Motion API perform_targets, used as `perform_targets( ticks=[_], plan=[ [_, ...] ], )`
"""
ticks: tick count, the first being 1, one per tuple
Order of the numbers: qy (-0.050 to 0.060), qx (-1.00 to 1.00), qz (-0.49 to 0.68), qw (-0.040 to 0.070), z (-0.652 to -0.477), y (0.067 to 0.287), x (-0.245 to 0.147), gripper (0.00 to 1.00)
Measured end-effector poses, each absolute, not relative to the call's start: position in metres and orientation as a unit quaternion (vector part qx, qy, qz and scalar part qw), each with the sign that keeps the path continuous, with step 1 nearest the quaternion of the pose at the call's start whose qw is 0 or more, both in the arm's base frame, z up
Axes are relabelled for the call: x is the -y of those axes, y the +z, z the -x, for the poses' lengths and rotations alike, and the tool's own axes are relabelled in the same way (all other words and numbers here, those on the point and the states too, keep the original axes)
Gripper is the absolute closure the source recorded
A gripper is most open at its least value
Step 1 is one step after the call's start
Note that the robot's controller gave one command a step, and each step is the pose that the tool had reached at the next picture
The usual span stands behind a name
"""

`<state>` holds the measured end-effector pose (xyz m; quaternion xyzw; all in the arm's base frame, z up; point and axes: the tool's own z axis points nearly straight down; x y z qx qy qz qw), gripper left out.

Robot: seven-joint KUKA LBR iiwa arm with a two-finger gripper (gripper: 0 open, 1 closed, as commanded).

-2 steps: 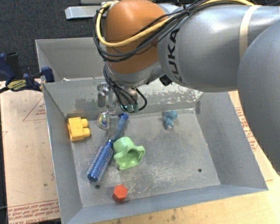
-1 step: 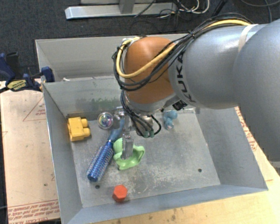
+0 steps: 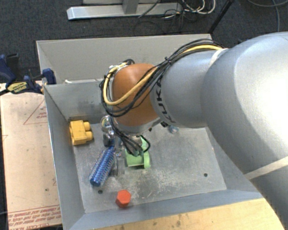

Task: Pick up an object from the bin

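My gripper (image 3: 113,145) hangs below the arm's orange wrist cover, low over the middle of the bin floor. Its metal tip sits right at the upper end of a blue bristly roller (image 3: 102,168), which lies slanted towards the bin's front left. Just to the right of the gripper is a green blocky plastic piece (image 3: 138,159), partly hidden by the wrist and its black cables. I cannot see whether anything is gripped.
A yellow toy block (image 3: 80,132) rests by the left wall. A small red cap-like piece (image 3: 123,198) sits near the front wall. The big grey arm covers the bin's right and back parts.
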<state>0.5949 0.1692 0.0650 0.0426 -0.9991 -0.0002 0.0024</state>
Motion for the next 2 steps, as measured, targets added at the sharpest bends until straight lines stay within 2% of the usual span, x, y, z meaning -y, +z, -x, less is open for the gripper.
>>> perform_targets(
  ticks=[1, 2],
  plan=[
    [-0.001, 0.999, -0.042, 0.0, -0.596, 0.07, -0.169, 1.0],
    [-0.001, 0.998, -0.055, -0.004, -0.575, 0.169, -0.17, 1.0]
  ],
)
